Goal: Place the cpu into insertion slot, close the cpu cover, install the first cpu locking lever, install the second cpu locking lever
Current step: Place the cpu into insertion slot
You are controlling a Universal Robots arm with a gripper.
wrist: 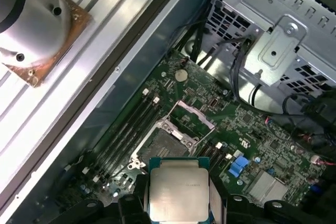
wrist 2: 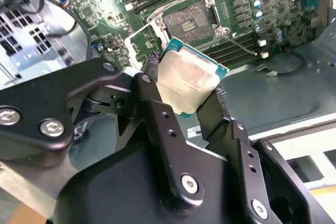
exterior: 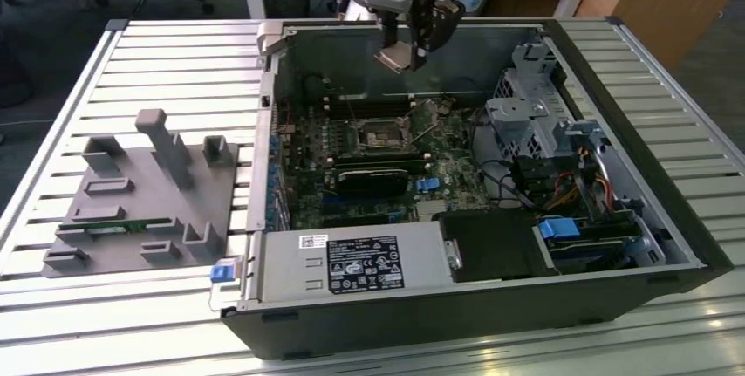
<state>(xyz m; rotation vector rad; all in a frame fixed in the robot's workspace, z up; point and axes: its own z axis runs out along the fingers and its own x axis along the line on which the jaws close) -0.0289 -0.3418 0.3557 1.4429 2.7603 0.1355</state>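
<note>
One slatted metal bench (exterior: 174,53) carries everything. On it lies an open black computer case (exterior: 466,328), and at the exterior view's left, just beside the case, sits a grey moulded fixture (exterior: 140,201) with upright posts. Inside the case, a grey power supply (exterior: 349,264) fills the near corner, a metal drive cage (exterior: 526,119) stands toward the exterior view's right, and the green motherboard (exterior: 349,175) covers the floor between them.

The black tool (exterior: 404,55) hangs over the far part of the case, above the board and apart from it. Its two fingers (wrist 2: 157,114) are pinched in on opposite edges of the cpu (wrist 2: 191,77), which is held tilted with its dull silver top facing both wrist cameras (wrist: 178,192).

Long black memory slots (wrist: 126,129) run alongside the socket. The cpu cover (wrist: 191,115), a thin silver frame, is swung up on its hinge at one side of the socket. A thin wire locking lever (wrist 2: 241,43) angles out from one corner.

The insertion slot (wrist 2: 190,22) lies uncovered with nothing seated in it, its dark contact field showing in both wrist views (wrist: 163,142). The cpu is near the slot but clear of it.
</note>
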